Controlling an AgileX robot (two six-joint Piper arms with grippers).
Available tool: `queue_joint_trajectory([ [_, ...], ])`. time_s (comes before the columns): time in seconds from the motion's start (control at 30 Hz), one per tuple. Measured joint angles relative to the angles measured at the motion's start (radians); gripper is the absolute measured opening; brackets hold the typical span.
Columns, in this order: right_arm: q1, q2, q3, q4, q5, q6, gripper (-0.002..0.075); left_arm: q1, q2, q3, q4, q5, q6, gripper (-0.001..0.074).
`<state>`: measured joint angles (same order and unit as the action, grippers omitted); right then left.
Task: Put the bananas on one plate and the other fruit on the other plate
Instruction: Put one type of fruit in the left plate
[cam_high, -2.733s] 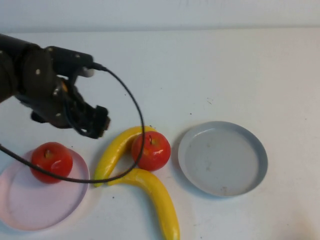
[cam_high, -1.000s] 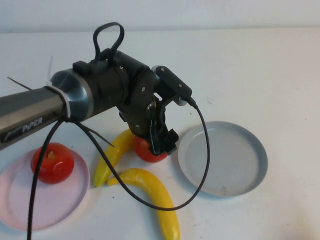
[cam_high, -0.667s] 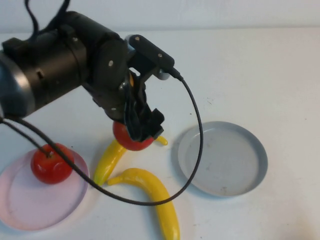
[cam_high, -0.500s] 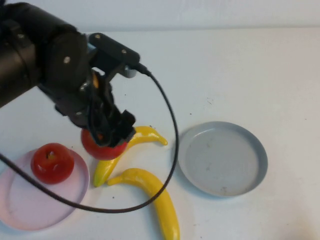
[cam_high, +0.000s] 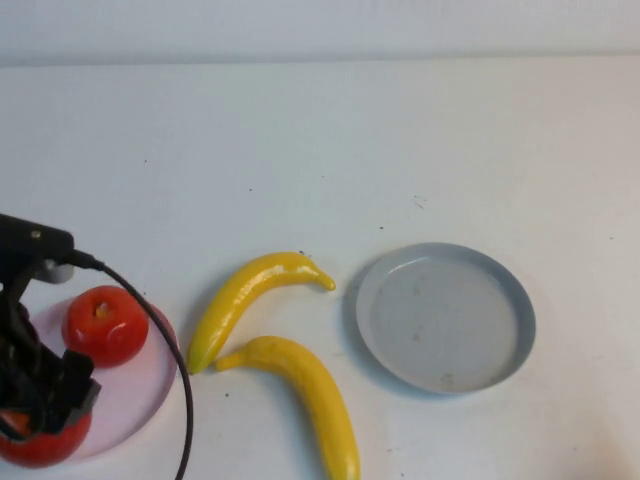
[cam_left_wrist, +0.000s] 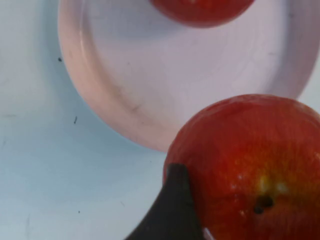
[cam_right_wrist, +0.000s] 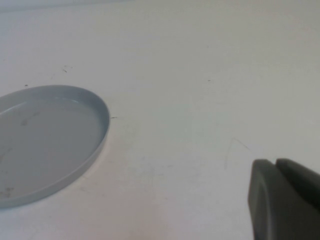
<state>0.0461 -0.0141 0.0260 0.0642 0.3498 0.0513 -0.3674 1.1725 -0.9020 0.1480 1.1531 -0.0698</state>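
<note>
A plain white table (cam_high: 330, 140) fills the view under soft, even light, with faint specks.

Matte black left arm (cam_high: 25, 330), looping black cable (cam_high: 160, 350), dark grey right gripper (cam_right_wrist: 285, 202)

Lab-type setup: bare white table (cam_high: 400, 140)

- Left gripper (cam_high: 40, 425) at about 8 o'clock on the table, low at the near left corner, pointing down, jaws spread wide around a red apple (cam_high: 42, 445).
- Left wrist above it, black, with a cable (cam_high: 165, 340) looping off.
- Right gripper (cam_right_wrist: 287, 200) closed, fingers pressed together, hanging over bare table (cam_right_wrist: 200, 75).
</note>
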Motion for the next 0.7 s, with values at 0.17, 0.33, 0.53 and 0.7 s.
queue_joint_trajectory([
  [0.17,0.000,0.000,0.000,0.000,0.000,0.000,-0.0017,0.060,-0.005,0.122,0.000,-0.184,0.004,0.0573],
  [0.33,0.000,0.000,0.000,0.000,0.000,0.000,-0.0017,0.077,0.026,0.144,0.002,-0.295,0.027,0.0573],
  [0.53,0.000,0.000,0.000,0.000,0.000,0.000,-0.0017,0.081,0.084,0.146,0.002,-0.329,0.039,0.0572],
  [0.7,0.000,0.000,0.000,0.000,0.000,0.000,-0.0017,0.109,0.111,0.147,0.002,-0.346,0.046,0.0572],
])
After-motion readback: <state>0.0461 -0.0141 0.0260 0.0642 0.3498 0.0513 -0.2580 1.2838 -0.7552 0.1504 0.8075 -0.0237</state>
